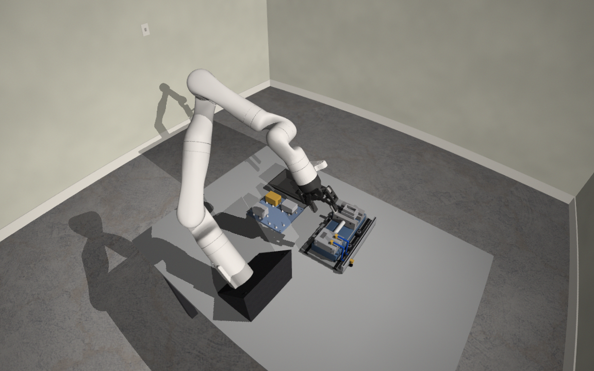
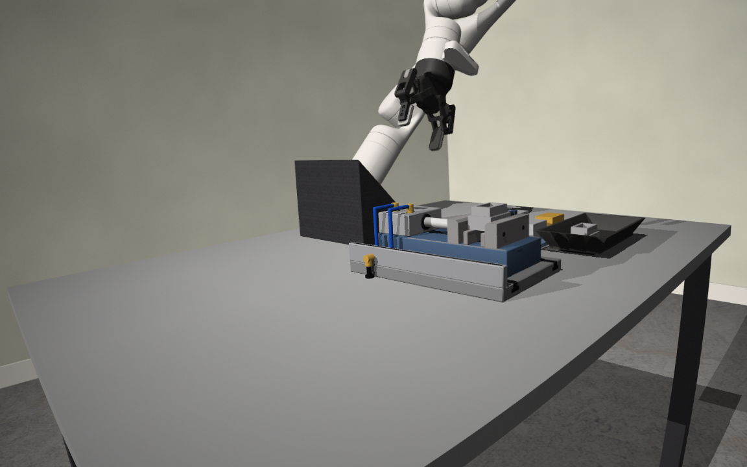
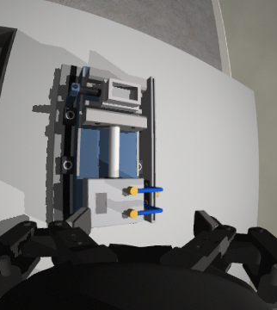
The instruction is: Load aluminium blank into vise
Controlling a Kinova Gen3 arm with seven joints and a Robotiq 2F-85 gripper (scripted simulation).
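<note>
Overhead, the open, empty gripper [image 3: 143, 215] hangs well above the vise [image 3: 89, 151], fingers spread wide and pointing down at it. Nearest the fingers lies the hose-end block [image 3: 108, 202] with its two blue lines; past it runs the pale screw rod [image 3: 114, 151], and at the far, hose-free end sits a grey pocketed block [image 3: 122, 92], apparently a finished part occupying the spot where a blank belongs. It looks like solid machined metal: stiff, weighty for its size, with smooth faces that could slide in a light pinch. A firm hold across two parallel outer walls, centred along its length, seems the safest way to take it, keeping the fingers out of the pocket. How much room the vise blocks leave beside it cannot be told. Farther off, the infeed plate [image 1: 283, 222] carries a brass blank [image 1: 273, 198] and two aluminium blanks [image 1: 259, 211] [image 1: 290, 206], plain bricks likely to handle the same way, the brass heavier. Beyond, the black outfeed tray [image 2: 620, 226] holds one pocketed part [image 2: 582, 227].
</note>
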